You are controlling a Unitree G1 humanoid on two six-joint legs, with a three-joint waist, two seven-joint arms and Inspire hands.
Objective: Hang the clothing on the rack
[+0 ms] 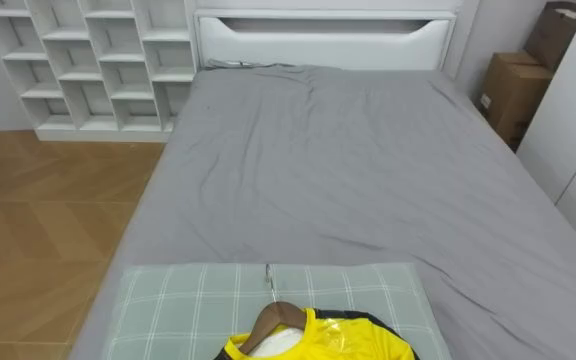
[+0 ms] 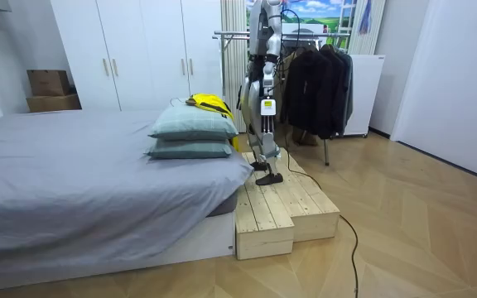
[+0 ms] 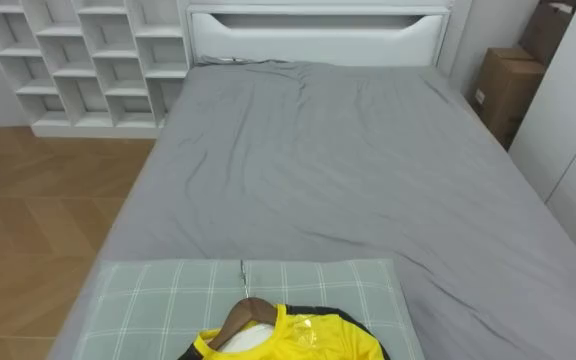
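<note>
The robot's left hand (image 2: 266, 109) hangs at its side in the room view, just past the pillow stack (image 2: 192, 132), and its fingers are wide apart. The yellow shirt (image 1: 340, 342) is in no hand: it lies on top of the pillow stack, already dressed on a wooden hanger (image 1: 268, 323) whose metal hook (image 1: 268, 280) points across the stack's checked top toward the headboard (image 1: 323, 40). So I judge the task to be at its start. The shirt is on its hanger, but the lifting, the turn away from the stack and the hooking onto a rail are all left to do. The eye views give what the room view cannot: the hanger and its hook, the check of the pillow cover, the bare grey bed (image 1: 348, 170) beyond the stack, a white cubby shelf (image 1: 98, 60) to one side and cardboard boxes (image 1: 508, 95) to the other. The room view adds that the stack is two pillows, that the robot stands on a wooden platform (image 2: 280, 207) beside the stack, and that a clothes rack (image 2: 238, 35) with dark coats (image 2: 313, 79) waits on the robot's far side from the stack
</note>
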